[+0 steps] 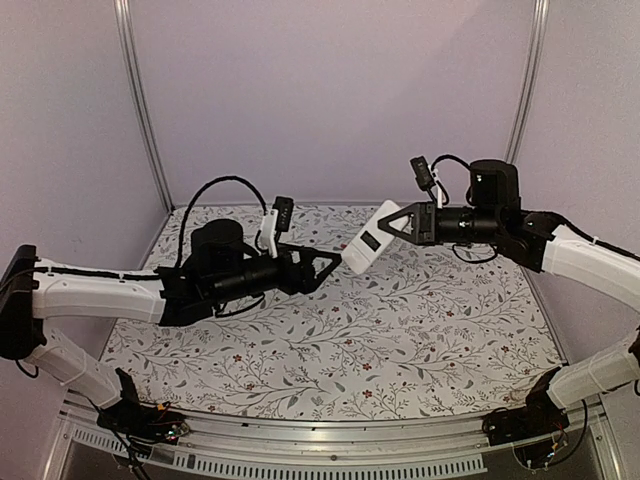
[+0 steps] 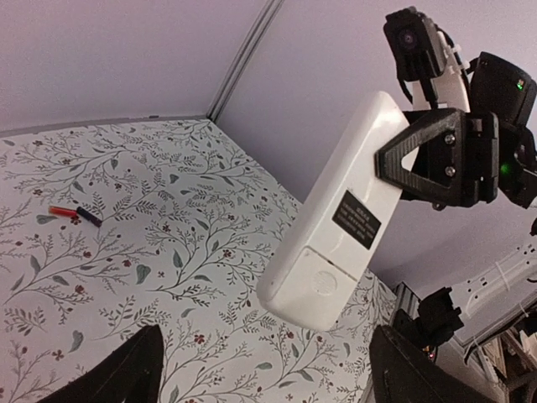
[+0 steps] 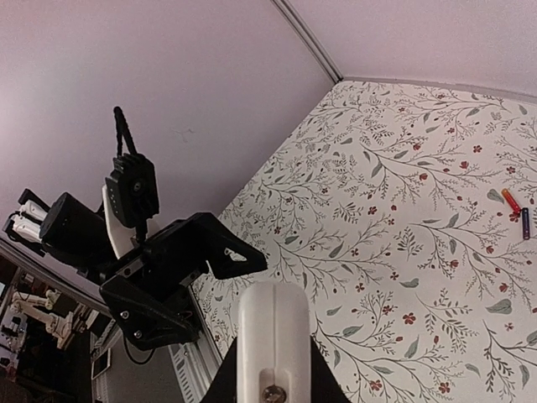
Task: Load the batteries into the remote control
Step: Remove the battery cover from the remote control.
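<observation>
Pale lilac walls are being seen round a table [image 1: 450,350] covered by a cloth printed with leafy sprigs. From bases at the near edge, both arms are being reached inward above the middle of the table. The left gripper [image 1: 328,268] is being held wide apart with nothing between its fingers [image 2: 117,378], and is being pointed at the lower end of the remote [image 1: 372,238], just beside it; contact cannot be told. The remote is being held in the air, tilted and clear of the cloth, by the right gripper [image 1: 388,228], whose jaws are being clenched across its upper half. Its white back is being shown to the left wrist camera, with a dark label [image 2: 357,220] and, at the lower end, a cover [image 2: 315,281] that is being judged to be in place. Farther off, the batteries [image 2: 75,213] are being seen lying on the cloth, close together and nearly end to end, well apart from the remote and near a wall-side edge of the table; which edge cannot be told. Little of the task is being judged as done: the remote is being presented, but the cover is not yet off, and both batteries are yet to be picked up and seated.
</observation>
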`<action>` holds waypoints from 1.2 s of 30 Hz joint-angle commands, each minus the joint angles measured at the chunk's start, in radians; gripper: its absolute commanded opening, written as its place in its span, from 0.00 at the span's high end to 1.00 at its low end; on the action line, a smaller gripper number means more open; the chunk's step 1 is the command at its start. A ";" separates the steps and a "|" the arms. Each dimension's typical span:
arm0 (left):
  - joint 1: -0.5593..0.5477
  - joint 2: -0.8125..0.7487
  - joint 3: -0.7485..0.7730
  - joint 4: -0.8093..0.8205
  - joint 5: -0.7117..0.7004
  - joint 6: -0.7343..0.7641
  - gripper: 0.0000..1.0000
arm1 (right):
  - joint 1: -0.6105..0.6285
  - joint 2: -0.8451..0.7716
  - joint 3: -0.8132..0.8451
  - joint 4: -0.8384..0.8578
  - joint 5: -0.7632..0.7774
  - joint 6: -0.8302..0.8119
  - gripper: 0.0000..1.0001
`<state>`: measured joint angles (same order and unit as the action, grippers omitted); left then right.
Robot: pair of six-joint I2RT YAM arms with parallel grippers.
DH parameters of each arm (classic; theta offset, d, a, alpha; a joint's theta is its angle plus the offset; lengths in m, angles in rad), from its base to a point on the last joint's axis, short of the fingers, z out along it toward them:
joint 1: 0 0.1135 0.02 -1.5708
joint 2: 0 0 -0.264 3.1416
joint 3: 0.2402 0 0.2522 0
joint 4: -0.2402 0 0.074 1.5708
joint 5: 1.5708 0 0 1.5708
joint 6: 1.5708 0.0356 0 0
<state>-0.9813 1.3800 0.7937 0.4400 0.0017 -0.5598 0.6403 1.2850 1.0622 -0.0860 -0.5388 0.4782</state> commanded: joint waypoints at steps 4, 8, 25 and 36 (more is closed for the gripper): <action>0.006 0.147 0.046 0.170 0.185 -0.168 0.26 | -0.003 -0.014 -0.077 0.209 -0.102 0.071 1.00; 0.006 0.188 0.061 0.225 0.201 -0.215 0.32 | -0.003 0.003 -0.080 0.231 -0.138 0.092 1.00; 0.009 0.234 0.070 0.224 0.119 -0.293 0.54 | -0.004 -0.013 -0.098 0.277 -0.162 0.096 1.00; 0.018 0.235 0.026 0.222 0.093 -0.328 0.57 | -0.029 -0.057 -0.106 0.338 -0.169 0.145 1.00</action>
<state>-0.9813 1.6028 0.8509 0.7166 0.1528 -0.8772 0.6193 1.2808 0.9550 0.1589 -0.6598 0.5770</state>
